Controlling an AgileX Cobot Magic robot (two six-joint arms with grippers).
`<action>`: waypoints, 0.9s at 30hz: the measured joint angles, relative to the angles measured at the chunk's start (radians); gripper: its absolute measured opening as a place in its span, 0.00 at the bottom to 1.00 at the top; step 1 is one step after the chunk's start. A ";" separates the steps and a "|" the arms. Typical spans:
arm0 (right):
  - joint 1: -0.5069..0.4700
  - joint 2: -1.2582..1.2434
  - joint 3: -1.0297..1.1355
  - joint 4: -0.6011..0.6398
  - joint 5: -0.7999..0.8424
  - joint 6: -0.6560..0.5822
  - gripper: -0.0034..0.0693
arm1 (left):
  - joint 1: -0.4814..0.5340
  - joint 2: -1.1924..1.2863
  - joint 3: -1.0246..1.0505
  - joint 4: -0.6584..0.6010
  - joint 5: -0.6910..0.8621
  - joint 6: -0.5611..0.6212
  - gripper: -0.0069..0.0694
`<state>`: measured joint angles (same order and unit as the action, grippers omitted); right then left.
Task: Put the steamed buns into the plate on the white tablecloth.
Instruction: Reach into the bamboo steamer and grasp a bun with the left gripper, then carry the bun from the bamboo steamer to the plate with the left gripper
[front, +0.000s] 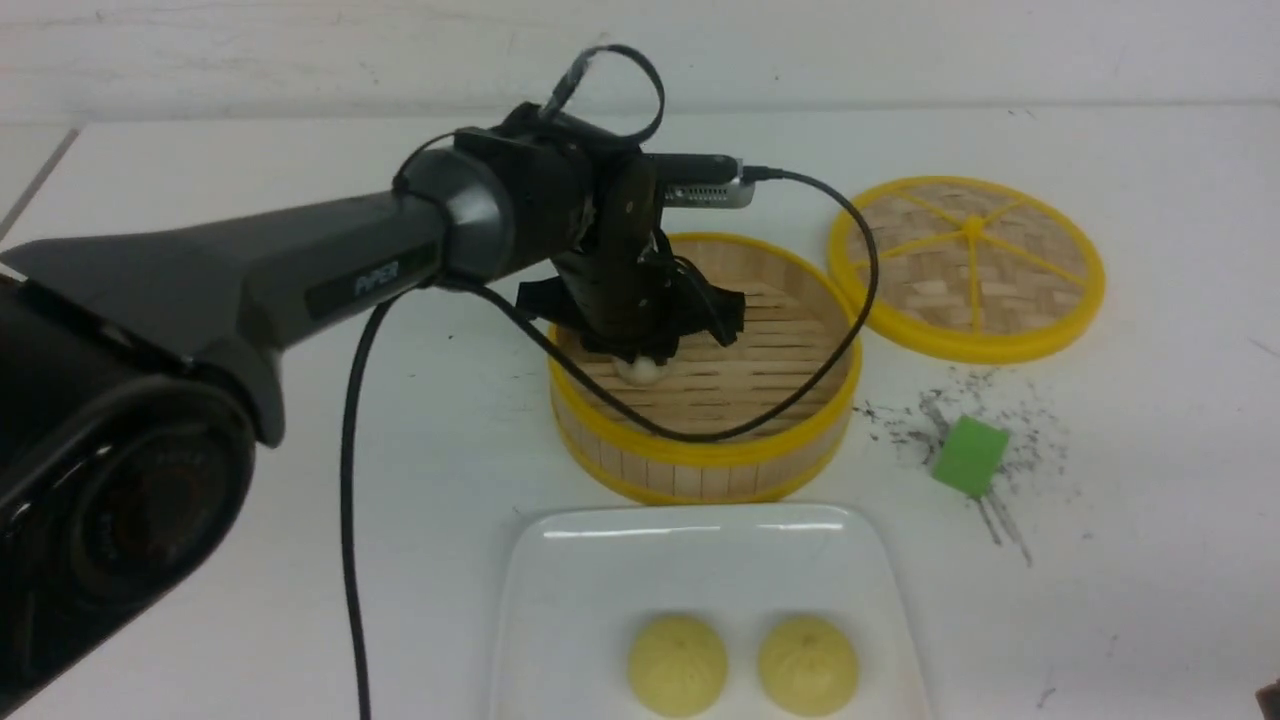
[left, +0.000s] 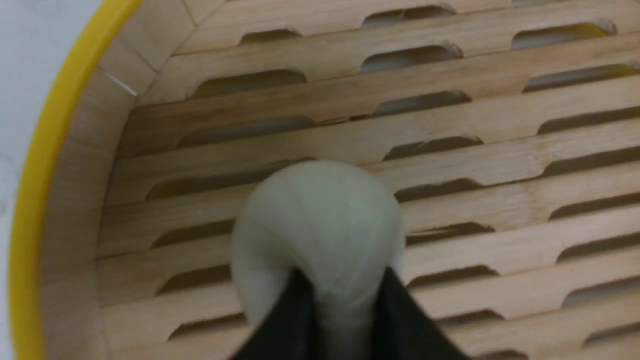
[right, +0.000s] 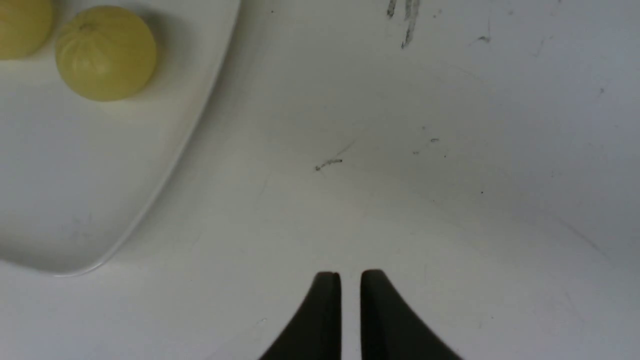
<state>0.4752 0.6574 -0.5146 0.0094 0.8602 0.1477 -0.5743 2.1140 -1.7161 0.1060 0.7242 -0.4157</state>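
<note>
You have two yellow buns (front: 678, 665) (front: 808, 665) in the plate (front: 560, 600) on the white tablecloth (front: 1150, 450). One white bun (left: 320, 225) sits in the steamer basket (front: 700, 465), and your left gripper (left: 344, 287) pinches it. Your right gripper (right: 350, 280) is nearly closed and holds nothing. One lid (front: 965, 265) lies near the basket.

Grey arm (front: 300, 262), black cable (front: 347, 520)

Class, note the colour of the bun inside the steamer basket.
The bun is off-white, clearest in the left wrist view.

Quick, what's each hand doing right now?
Left hand: closed on the off-white round steamed bun in the yellow-rimmed bamboo steamer.
Right hand: closed, empty, over the white tablecloth.
</note>
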 joint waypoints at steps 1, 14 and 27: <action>0.000 0.000 0.000 0.000 0.000 0.000 0.16 | 0.000 -0.003 -0.001 0.000 0.010 0.000 0.17; 0.000 0.000 0.000 0.001 -0.001 0.000 0.16 | 0.000 -0.494 -0.064 -0.016 0.508 0.051 0.13; 0.000 0.000 0.000 0.001 0.000 0.000 0.18 | -0.250 -0.576 0.613 -0.068 0.254 -0.136 0.15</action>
<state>0.4752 0.6570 -0.5146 0.0105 0.8603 0.1477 -0.8238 1.5384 -1.1028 0.0383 0.9782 -0.5512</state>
